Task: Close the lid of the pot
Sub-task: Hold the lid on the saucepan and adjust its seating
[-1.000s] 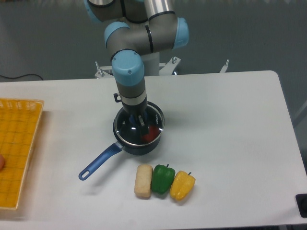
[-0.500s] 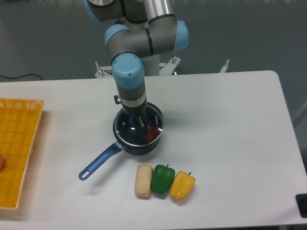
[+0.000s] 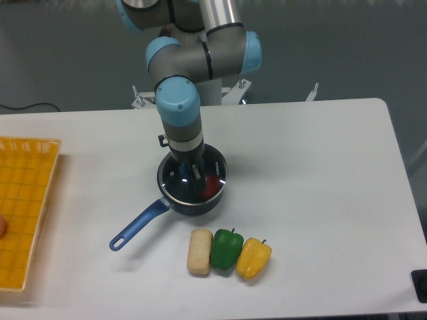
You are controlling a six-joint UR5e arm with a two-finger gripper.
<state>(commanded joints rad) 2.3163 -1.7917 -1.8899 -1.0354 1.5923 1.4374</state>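
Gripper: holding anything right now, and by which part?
Cannot be told. The gripper is down at the centre of the lid on the pot, where the knob would be; grip is hidden.

The knob of the lid [image 3: 193,177] is hidden behind the gripper [image 3: 193,171], so the jaws' grip cannot be judged. Left of the pot [image 3: 191,193], the yellow basket [image 3: 23,207] is cut off by the edge.
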